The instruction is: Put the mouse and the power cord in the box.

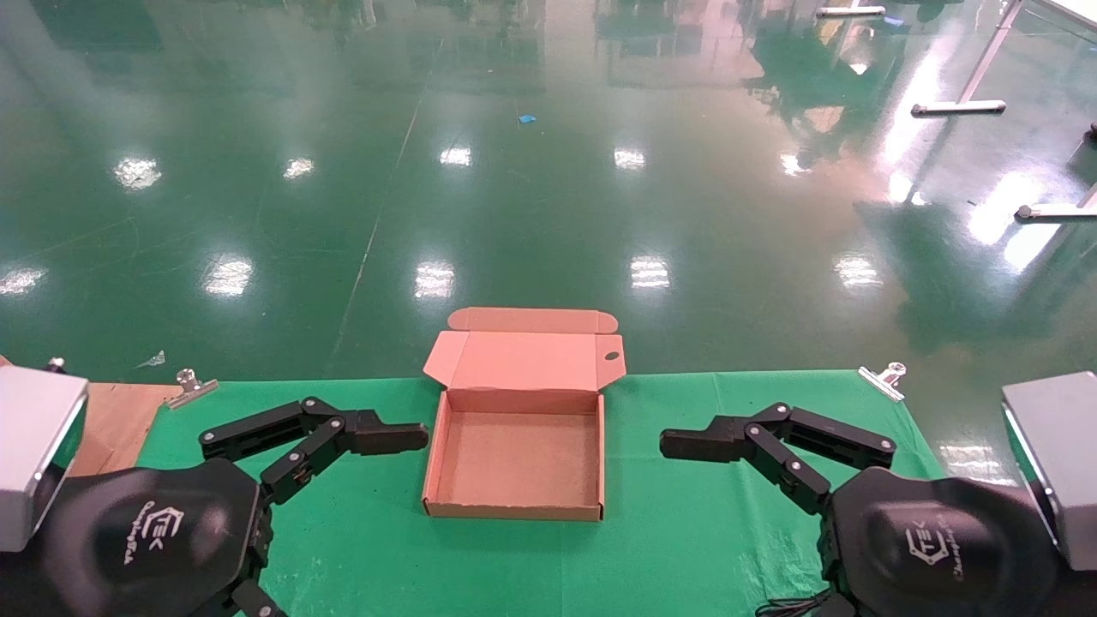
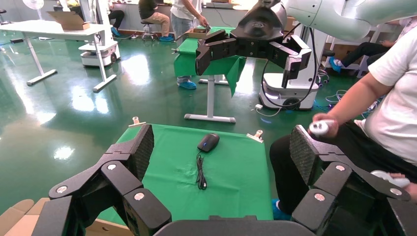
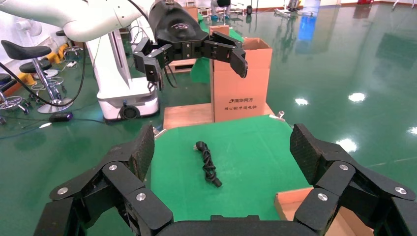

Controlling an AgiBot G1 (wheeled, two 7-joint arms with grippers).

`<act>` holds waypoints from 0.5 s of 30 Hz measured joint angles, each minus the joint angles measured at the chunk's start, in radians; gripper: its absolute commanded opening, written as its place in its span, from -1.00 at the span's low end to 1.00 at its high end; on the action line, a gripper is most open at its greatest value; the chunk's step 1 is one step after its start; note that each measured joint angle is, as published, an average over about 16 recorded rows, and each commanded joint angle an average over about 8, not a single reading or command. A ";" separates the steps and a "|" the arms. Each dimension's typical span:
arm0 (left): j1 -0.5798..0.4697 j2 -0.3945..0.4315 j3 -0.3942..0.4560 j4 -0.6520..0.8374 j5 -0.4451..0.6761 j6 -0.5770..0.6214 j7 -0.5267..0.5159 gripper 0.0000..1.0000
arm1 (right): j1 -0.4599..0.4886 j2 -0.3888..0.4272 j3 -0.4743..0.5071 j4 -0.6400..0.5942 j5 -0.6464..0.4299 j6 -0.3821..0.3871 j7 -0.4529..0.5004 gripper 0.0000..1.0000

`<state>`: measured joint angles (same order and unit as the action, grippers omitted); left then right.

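A green cloth [image 1: 686, 531] is covering the work table, with glossy green floor [image 1: 548, 171] stretching beyond its far edge. Two metal clips [image 1: 884, 379] are pinning the cloth at its far corners.

In the head view, neither the mouse nor the power cord is showing; both are lying hidden under the arms, but for a bit of the mouse's cable. The lower parts of both arms are being cut off by the frame edge.

Nearest the robot, the left gripper [image 1: 377, 433] is hovering just left of the box [image 1: 514, 512], and the right gripper [image 1: 703, 441] is hovering to its right. Both wrist views are showing each gripper's jaws spread wide, holding nothing.

One box is sitting at the table centre, lid standing open toward the far edge, interior bare. Open cloth is lying on both sides of it.

In the left wrist view, one mouse [image 2: 208, 142] is resting on the cloth toward the table's right end, its thin cable [image 2: 200, 172] trailing back toward the camera. Beyond that end a seated person [image 2: 378, 113] is holding a controller.

In the right wrist view, one power cord [image 3: 208, 168] is lying bundled on the cloth toward the left end. Beyond it one tall cardboard carton [image 3: 241, 86] is standing on a wooden board.
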<state>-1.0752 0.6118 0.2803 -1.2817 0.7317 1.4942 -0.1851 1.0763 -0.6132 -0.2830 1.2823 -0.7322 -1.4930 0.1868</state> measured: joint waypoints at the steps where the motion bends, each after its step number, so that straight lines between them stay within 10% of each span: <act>1: 0.000 0.000 0.000 0.000 0.000 0.000 0.000 1.00 | 0.000 0.000 0.000 0.000 0.000 0.000 0.000 1.00; 15: -0.002 0.000 0.007 0.000 0.013 0.002 -0.001 1.00 | 0.002 0.002 -0.005 0.002 -0.015 0.000 -0.004 1.00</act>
<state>-1.0769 0.6115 0.2872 -1.2813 0.7451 1.4964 -0.1862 1.0779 -0.6113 -0.2876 1.2845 -0.7475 -1.4932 0.1825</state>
